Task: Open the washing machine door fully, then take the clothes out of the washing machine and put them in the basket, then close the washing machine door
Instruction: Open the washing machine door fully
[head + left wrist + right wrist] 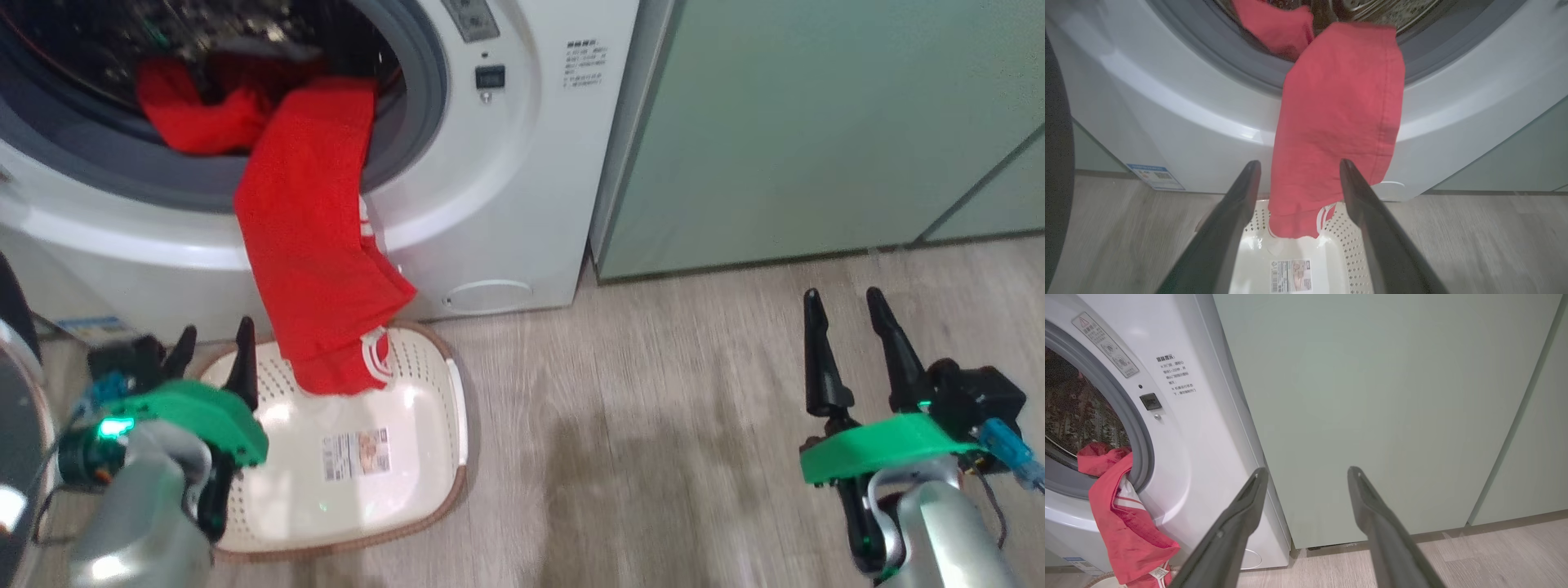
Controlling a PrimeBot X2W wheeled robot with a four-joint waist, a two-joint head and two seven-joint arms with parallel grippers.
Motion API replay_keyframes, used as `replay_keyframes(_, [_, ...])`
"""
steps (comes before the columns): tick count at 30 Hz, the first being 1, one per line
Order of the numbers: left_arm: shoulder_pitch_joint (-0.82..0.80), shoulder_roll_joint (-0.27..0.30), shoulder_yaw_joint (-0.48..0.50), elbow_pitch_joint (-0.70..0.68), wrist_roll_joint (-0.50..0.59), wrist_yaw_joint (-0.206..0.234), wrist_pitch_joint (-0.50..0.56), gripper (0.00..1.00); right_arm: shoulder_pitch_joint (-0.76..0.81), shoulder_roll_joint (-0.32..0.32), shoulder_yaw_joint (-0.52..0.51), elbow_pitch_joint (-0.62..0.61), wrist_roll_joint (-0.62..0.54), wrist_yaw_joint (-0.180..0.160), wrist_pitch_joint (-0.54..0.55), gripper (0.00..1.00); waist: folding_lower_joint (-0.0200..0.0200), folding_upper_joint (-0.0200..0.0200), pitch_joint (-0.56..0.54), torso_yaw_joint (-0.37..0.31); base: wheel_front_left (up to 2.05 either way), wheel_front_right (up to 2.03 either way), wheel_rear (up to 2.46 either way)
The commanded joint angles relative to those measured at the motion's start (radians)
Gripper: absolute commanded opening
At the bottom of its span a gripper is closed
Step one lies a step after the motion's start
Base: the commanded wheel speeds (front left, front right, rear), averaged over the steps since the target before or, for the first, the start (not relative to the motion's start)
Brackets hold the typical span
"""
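Clothes (314,245) draped over washing machine (506,204) lip, long axis vertical, lower end in basket (461,425), rest inside. Left gripper (214,343) spread wide, empty, cloth straight ahead, slightly above. Right gripper (845,327) likewise spread, empty, well apart rightward.

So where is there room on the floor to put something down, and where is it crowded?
Free: the wooden floor between the basket and the right fingers, in front of the green cabinet. The basket's near half, around its label, is bare. Crowded: the basket's far end, where the red clothes hang out of the washing machine beside the left fingers.
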Motion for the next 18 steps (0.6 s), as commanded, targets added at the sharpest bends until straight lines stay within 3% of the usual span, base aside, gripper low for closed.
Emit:
replay_keyframes(1, [0.050, 0.036, 0.068, -0.091, 0.029, 0.014, -0.010, 1.00, 0.008, 0.002, 0.024, -0.027, 0.003, 0.007, -0.006, 1.00, 0.0001, -0.0001, -0.053, 0.001, 0.00, 0.00, 0.00])
replay_keyframes(11, [0.279, -0.009, 0.226, -0.352, 0.134, 0.017, -0.011, 1.00, 0.066, 0.009, 0.011, -0.019, -0.001, 0.007, -0.006, 1.00, 0.0001, -0.0001, -0.152, 0.000, 0.00, 0.00, 0.00])
replay_keyframes(18, [0.355, -0.051, 0.278, -0.417, 0.180, 0.004, -0.011, 1.00, 0.091, 0.012, 0.003, -0.020, -0.003, 0.007, -0.006, 1.00, 0.0001, -0.0001, -0.182, 0.011, 0.00, 0.00, 0.00])
